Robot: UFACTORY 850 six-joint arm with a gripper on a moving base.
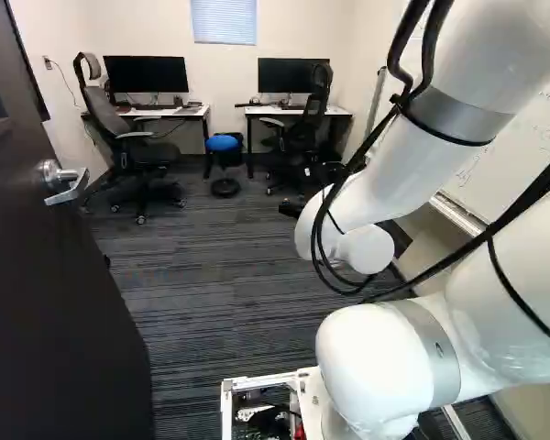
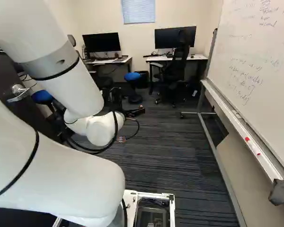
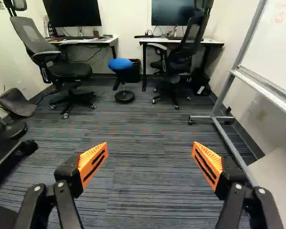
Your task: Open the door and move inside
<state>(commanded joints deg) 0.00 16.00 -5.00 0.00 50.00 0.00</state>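
My gripper (image 2: 135, 112) shows past the arm in the right base view. In the wrist view the gripper (image 3: 150, 164) is open, its orange pads wide apart with only carpet visible between them. A dark door (image 1: 55, 275) stands swung open along the left of the left base view, with the room visible beyond it. Its silver lever handle (image 1: 64, 181) is left of the arm, well apart from it; the same handle (image 2: 20, 92) appears at the left of the right base view. Nothing is held. The arm hides part of the door in the right base view.
Ahead are two desks (image 3: 81, 41) with monitors, office chairs (image 3: 66, 69) and a blue stool (image 3: 120, 64). A whiteboard (image 2: 255, 71) on a wheeled metal frame (image 2: 217, 156) lines the right side. Striped carpet (image 1: 211, 275) spans the floor between door and whiteboard.
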